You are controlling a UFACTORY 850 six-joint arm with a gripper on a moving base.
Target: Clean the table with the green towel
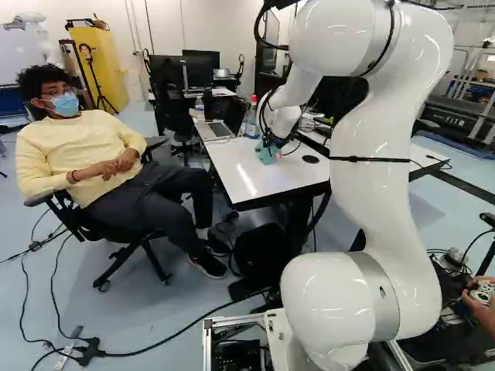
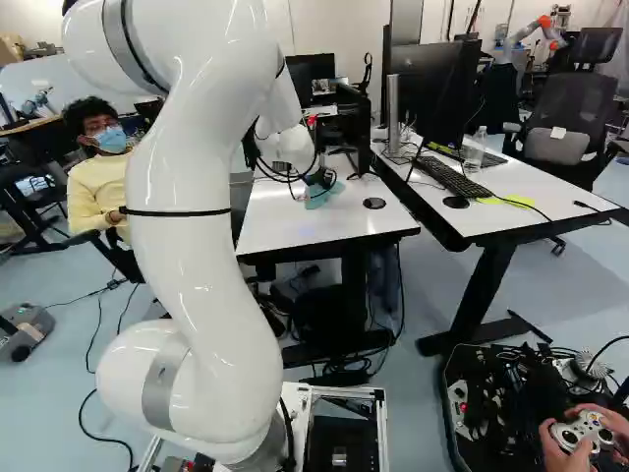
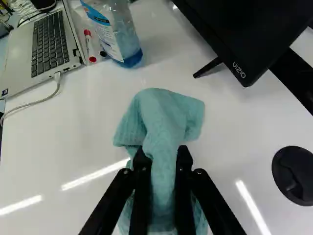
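At the far part of the white table [image 1: 255,183], my gripper [image 1: 271,142] is down at the green towel [image 1: 264,154]. In the wrist view the gripper [image 3: 163,155] has a finger on each side of the bunched towel [image 3: 164,117], pinching it from both sides. The towel's loose end lies crumpled ahead of the fingers on the white tabletop [image 3: 88,122], and more of it shows beneath them. The right base view also shows the towel [image 2: 317,196] under the gripper [image 2: 316,181].
Ahead of the gripper stand a spray bottle with blue liquid [image 3: 115,34], markers [image 3: 90,45], a laptop [image 3: 46,46] and a monitor [image 3: 244,29]. A round black cable cap [image 3: 294,175] is in the tabletop. A seated person is beside the table. Another robot [image 2: 531,34] stands far back.
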